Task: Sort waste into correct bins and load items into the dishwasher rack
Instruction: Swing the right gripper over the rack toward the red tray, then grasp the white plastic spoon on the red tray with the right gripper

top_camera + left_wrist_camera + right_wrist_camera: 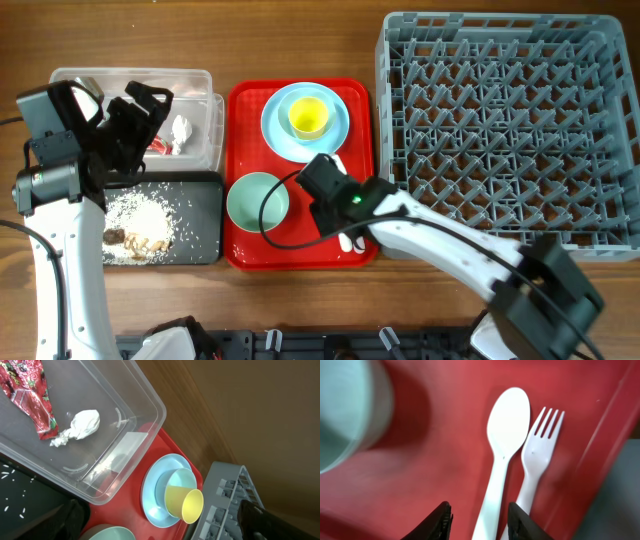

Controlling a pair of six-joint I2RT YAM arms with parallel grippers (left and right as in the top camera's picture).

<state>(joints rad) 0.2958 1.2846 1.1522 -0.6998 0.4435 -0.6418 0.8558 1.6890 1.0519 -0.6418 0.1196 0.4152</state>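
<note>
Right gripper: jaws parted, empty, one finger on each side of the spoon handle. This reads as a line-up for a pinch on the handle. Whether the pads touch it cannot be told.

The fork lies just beside the spoon, on the side toward the tray's raised edge, nearly parallel. A closing finger could catch it. Both rest flat on the red tray.

The pale-green bowl is a blur at the frame's edge, on the spoon's far side from the fork. Beyond it on the tray, the yellow cup sits in a blue bowl on the plate. The rack holds nothing visible.

Left gripper: jaws wide, nothing held, hanging over the clear tub. Below it lie the wrapper and tissue. Rice sits in the black tray alongside.

Obscured: both handle ends are cut off in the wrist view, and the right arm covers the cutlery from overhead.
</note>
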